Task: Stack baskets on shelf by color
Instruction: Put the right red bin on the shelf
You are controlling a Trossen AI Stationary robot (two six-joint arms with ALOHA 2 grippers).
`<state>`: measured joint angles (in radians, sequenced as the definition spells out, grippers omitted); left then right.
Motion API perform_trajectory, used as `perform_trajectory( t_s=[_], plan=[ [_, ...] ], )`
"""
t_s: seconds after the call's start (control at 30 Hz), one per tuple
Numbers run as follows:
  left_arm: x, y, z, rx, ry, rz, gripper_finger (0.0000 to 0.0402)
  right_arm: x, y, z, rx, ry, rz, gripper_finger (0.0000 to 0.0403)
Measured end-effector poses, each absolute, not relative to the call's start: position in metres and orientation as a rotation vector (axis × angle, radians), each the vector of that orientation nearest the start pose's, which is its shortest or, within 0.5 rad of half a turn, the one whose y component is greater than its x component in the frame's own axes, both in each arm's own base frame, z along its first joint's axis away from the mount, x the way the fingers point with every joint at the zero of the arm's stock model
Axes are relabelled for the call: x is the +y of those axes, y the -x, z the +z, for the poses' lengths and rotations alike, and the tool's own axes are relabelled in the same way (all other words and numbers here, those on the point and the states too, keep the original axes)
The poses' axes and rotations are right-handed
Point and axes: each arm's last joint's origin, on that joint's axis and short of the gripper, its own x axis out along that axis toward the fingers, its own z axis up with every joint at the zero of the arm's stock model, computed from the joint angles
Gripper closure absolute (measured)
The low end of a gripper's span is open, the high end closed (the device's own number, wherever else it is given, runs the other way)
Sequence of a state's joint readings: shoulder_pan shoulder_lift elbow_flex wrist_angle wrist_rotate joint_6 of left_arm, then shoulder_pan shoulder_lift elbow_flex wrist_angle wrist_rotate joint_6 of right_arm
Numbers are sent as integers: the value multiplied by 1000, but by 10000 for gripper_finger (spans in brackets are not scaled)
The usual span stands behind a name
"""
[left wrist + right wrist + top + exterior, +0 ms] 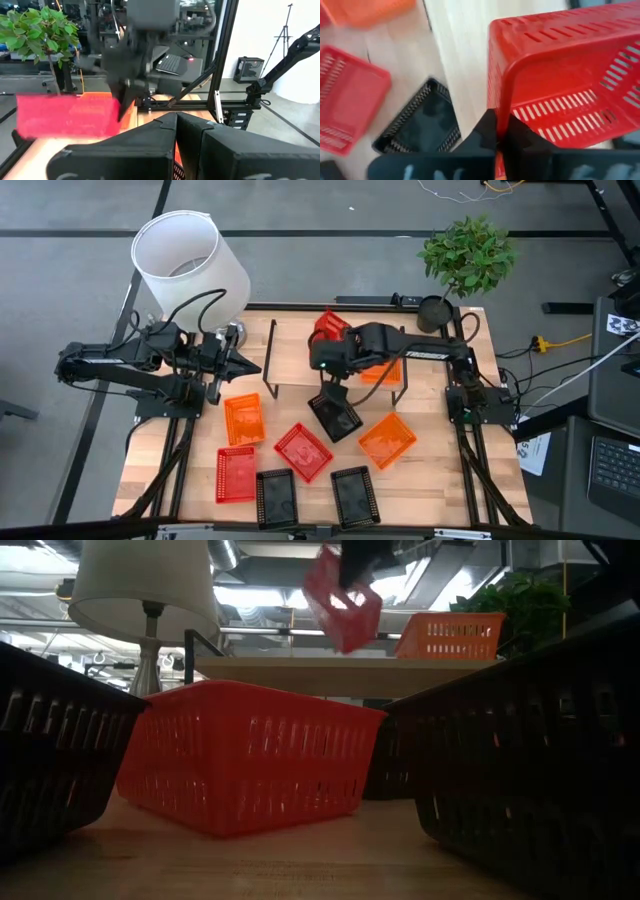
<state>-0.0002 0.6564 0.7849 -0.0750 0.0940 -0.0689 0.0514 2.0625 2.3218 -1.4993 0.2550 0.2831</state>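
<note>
At the far left we saw the left hand idle with its fingers together and nothing in them, a white lampshade behind it. In front of it the wooden counter carried loose baskets: orange baskets, red baskets, black baskets. Further right, the right hand had closed on the rim of a tilted red basket, held above the shelf. Beside that hand an orange basket on the shelf sat, with a potted plant beyond.

A white lampshade and potted plant stand over grey floor.
</note>
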Motion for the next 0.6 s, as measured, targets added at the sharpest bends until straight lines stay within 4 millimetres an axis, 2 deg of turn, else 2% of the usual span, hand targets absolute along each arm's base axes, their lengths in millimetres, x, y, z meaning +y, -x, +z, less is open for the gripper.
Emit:
perform_trajectory(
  t_s=[0.13,0.23,0.4,0.6],
  plan=[
    [-3,-143,360,-48,66,-96,401,14,-404,341,1293,-57,-336,403],
    [-3,-143,360,-48,66,-96,401,14,-410,331,1322,-49,-336,403],
    [-3,-143,360,-46,67,-96,401,14,-412,328,1334,-43,-336,399],
    [-3,-143,360,-46,66,-96,401,15,-412,327,1340,-31,-308,359]
  ],
)
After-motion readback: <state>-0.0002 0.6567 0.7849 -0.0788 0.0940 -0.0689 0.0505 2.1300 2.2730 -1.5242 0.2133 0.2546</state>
